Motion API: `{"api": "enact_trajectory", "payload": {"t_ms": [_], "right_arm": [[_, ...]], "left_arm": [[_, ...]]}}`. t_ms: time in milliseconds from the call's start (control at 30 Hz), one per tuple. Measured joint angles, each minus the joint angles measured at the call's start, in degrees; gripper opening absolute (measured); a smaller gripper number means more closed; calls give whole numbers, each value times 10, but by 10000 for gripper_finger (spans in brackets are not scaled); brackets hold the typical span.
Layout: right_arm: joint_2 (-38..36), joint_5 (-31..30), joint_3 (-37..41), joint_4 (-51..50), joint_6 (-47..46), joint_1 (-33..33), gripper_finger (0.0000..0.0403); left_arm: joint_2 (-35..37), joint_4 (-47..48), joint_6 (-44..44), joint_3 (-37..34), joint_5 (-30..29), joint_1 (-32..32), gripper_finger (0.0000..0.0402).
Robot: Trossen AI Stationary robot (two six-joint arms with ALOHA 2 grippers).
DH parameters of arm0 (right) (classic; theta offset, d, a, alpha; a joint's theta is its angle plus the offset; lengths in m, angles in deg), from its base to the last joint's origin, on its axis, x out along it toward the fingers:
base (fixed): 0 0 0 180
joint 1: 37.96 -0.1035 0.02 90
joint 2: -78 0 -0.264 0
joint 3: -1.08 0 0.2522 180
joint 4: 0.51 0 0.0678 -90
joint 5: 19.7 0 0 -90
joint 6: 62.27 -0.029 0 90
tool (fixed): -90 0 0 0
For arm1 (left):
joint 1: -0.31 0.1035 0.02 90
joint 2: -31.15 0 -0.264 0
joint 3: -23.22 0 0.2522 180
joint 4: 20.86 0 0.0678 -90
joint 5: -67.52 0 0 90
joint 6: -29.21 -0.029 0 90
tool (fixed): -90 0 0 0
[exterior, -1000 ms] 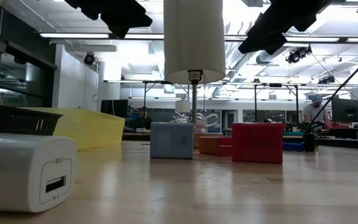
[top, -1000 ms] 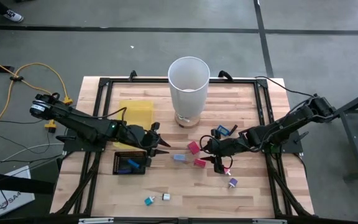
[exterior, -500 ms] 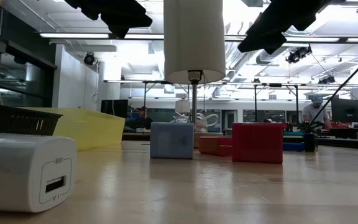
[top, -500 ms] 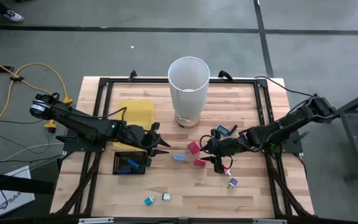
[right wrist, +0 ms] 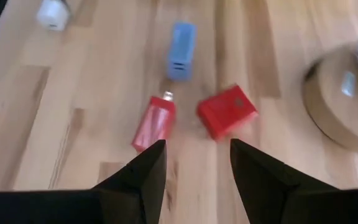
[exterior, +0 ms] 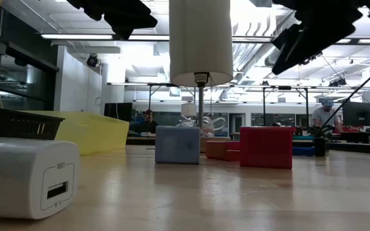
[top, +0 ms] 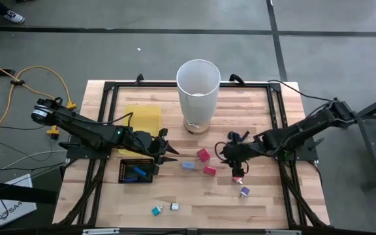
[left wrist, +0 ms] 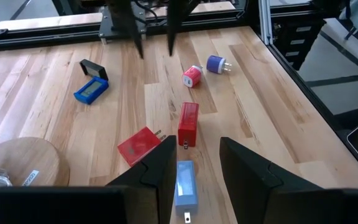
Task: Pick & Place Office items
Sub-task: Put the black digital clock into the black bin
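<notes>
At the high view's centre, two red chargers [top: 206, 162] and a light-blue one [top: 188, 166] lie between the released left gripper [top: 169, 154] and right gripper [top: 235, 165], also unclenched and empty. The tall white lamp [top: 198, 91] stands above them, a black mesh tray [top: 136, 171] at lower left. Contents of that tray are hard to make out.

The wall chargers [left wrist: 188, 123] were red, light blue [left wrist: 186, 185], pink [left wrist: 192, 76], purple [left wrist: 216, 64] and white [exterior: 27, 176]; the tray [top: 143, 119] yellow, the mesh basket [top: 136, 171] black, the lamp [top: 198, 93] white.
</notes>
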Motion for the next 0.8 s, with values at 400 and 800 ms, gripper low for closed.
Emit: {"api": "enact_trajectory", "payload": {"t_ms": [400, 800], "right_arm": [[-53, -4, 0, -126, -208, 87, 165], [-55, 44, 0, -145, 124, 140, 165]], "left_arm": [[0, -2, 0, 0, 0, 0, 118], [0, -3, 0, 0, 0, 0, 118]]}}
